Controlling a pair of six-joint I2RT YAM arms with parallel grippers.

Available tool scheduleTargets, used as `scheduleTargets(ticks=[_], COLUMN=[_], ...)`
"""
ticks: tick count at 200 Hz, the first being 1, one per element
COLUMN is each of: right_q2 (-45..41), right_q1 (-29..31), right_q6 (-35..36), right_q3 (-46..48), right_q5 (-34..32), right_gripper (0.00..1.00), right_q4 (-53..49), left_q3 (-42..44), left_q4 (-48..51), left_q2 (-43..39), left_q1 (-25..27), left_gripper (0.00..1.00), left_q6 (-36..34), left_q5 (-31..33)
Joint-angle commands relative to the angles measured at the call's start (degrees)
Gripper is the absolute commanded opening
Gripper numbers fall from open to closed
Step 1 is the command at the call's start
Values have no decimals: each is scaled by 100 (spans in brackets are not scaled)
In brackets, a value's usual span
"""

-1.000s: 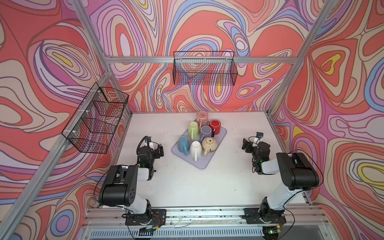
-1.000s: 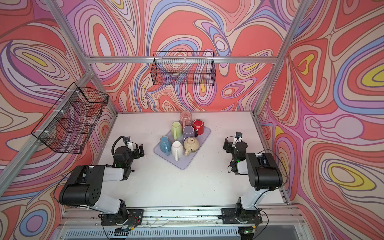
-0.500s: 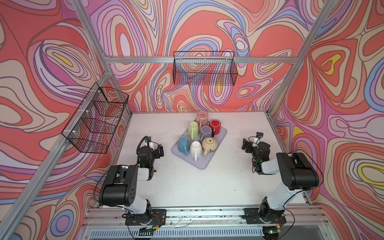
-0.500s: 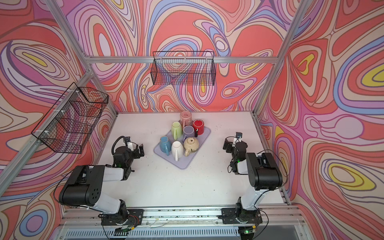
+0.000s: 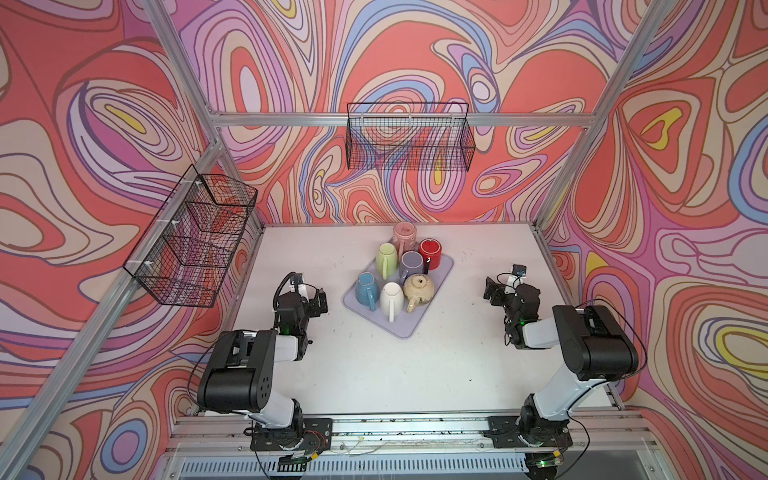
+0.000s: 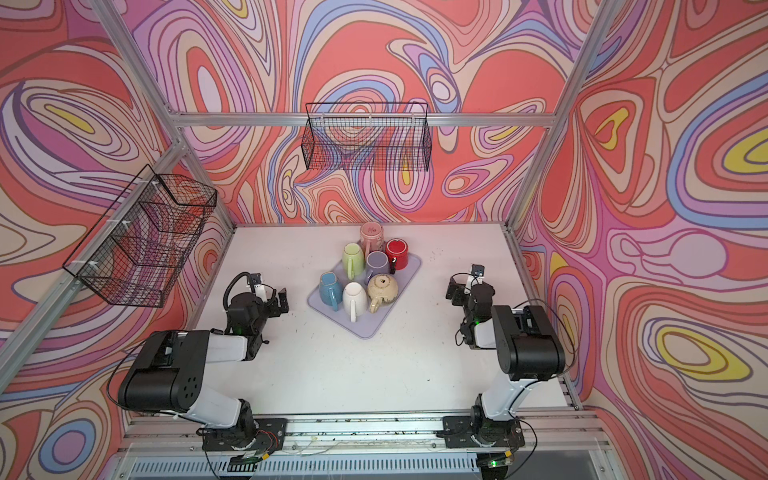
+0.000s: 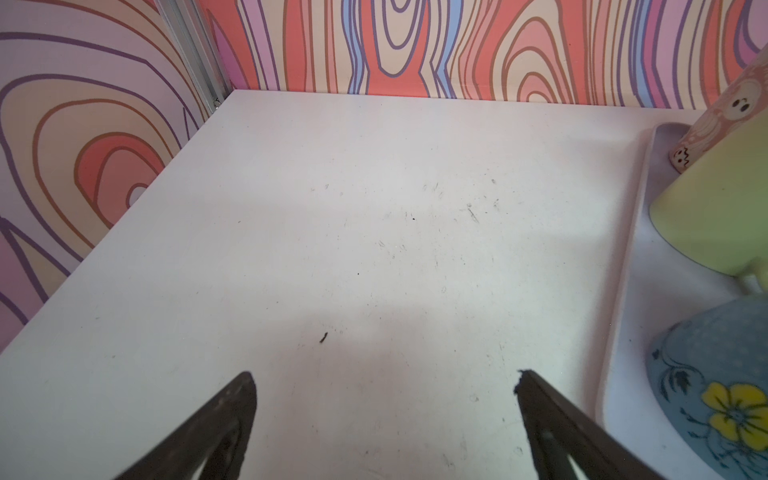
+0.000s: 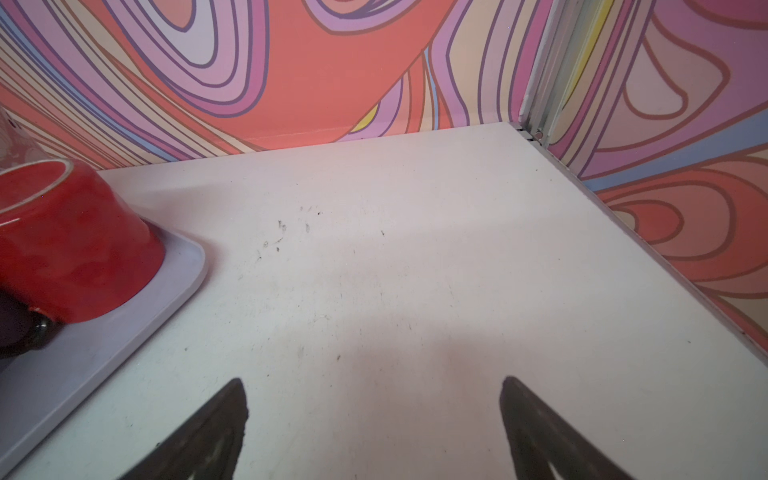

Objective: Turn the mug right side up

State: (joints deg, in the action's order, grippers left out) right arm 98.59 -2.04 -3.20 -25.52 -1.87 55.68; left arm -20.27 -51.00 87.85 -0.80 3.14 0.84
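Lavender rectangular plastic tray (image 5: 401,328), pale green ceramic mug (image 5: 385,254), red ceramic mug (image 5: 429,249), speckled beige mug (image 5: 417,286). Cartoon faces are printed on the pink ceramic mug (image 7: 731,116); a yellow flower is painted on the blue ceramic mug (image 7: 715,374).

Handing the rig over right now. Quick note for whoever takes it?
Left gripper: open, empty, over bare table left of the tray.
Right gripper: open, empty, right of the tray.
On the tray, crowded with five other mugs: red mug, white mug, both seemingly base-up.
Done: nothing turned yet.
Left: grasp a mug, turn it right side up.
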Motion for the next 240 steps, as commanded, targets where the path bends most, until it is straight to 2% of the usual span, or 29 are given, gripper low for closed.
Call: scheduleTargets(ticks=[1,51,80,104,125,144,163,195,221,240], right_q2=[-6,-7,-22,-24,-32,-144,-388,-770,-1039,-1275], right_q1=[33,29,30,32,35,31,29,45,152,246], right_q6=[36,43,39,34,48,21,21,-38,-138,-184], right_q3=[-91,-101,-90,-82,-77,-134,-237,-414,-596,-812], right_q5=[29,29,11,22,11,-82,-70,-142,-305,-313], right_gripper=[98,98,92,84,81,78,77,75,73,73], right_q4=[-13,-28,-19,3,6,-211,-584,-1316,-1979,-2593], left_q3=[-102,-107,-117,-339,-838,-1245,-1463,-2531,-3337,-3584], left_q4=[-6,-4,66,847,1867,2397,2526,3652,4646,5045], left_q2=[32,37,-70,-526,-735,-972,-1320,-1505,-1529,-1679], left_q1=[1,1,-8,-8,-7,1,1,154,330,650], left_gripper=[100,97,91,88,84,80,81,81,80,80], left_q6=[-93,-77,-85,-90,66,139,318,536,1127,1007], left_q5=[-66,-61,-34,21,474,487,275,-117,-370,-319])
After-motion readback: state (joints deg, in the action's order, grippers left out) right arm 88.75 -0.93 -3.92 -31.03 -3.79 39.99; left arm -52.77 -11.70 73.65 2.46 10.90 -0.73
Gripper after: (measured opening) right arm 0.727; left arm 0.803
